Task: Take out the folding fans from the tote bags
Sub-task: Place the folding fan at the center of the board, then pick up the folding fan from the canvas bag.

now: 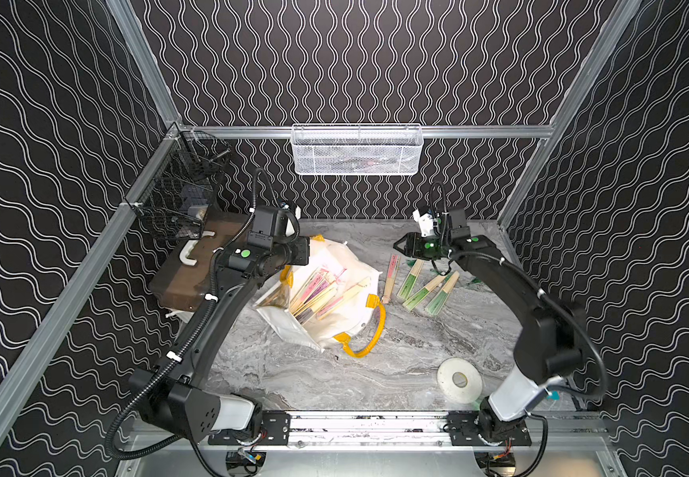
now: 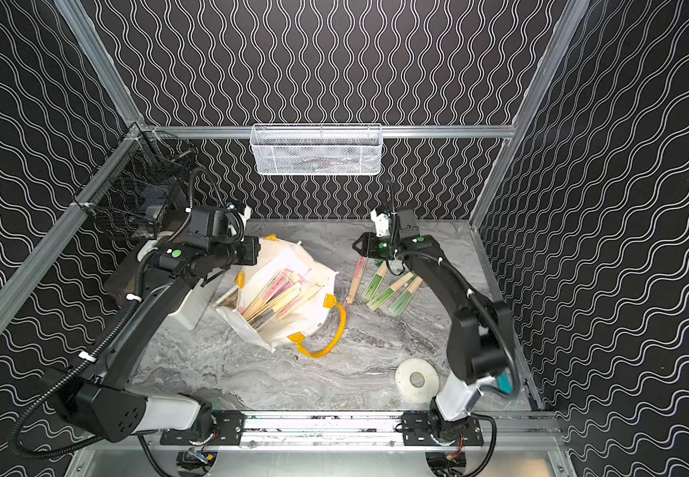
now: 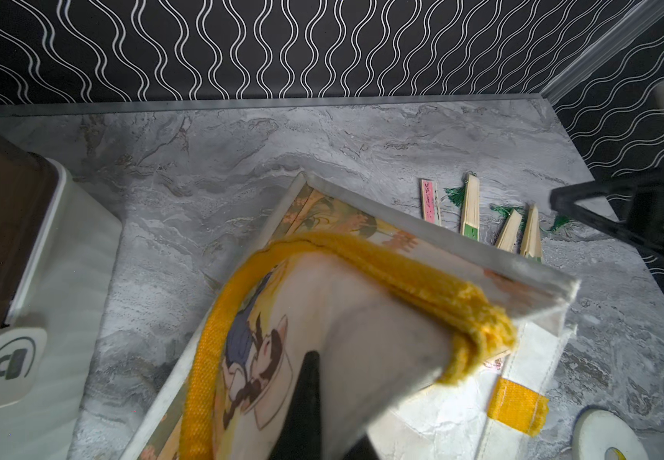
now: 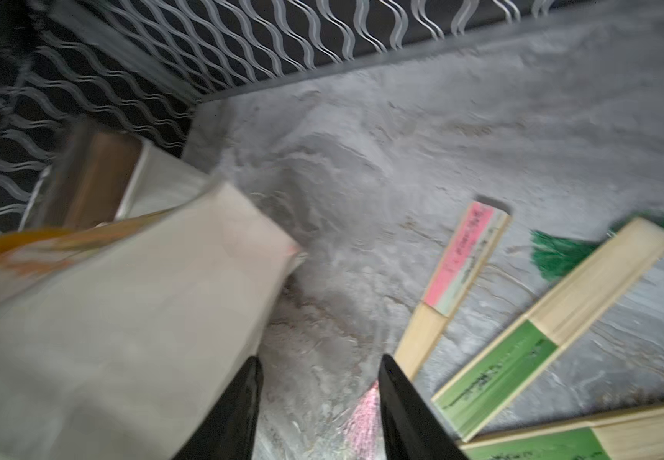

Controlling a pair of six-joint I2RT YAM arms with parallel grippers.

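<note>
As the tote (image 1: 357,320) sags, its fans (image 1: 313,293) seem half-hidden.

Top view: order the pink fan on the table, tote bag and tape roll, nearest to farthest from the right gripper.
1. Pink fan, just by the right gripper.
2. Tote bag, mid-table.
3. Tape roll, by the front rail.

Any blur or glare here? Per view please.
Right wrist view: motion blur throughout, tote bag and pink fan smeared. Left wrist view: table sharp, bag fabric nearest the lens soft. Both top views: sharp, evenly lit, no glare on the table.
</note>
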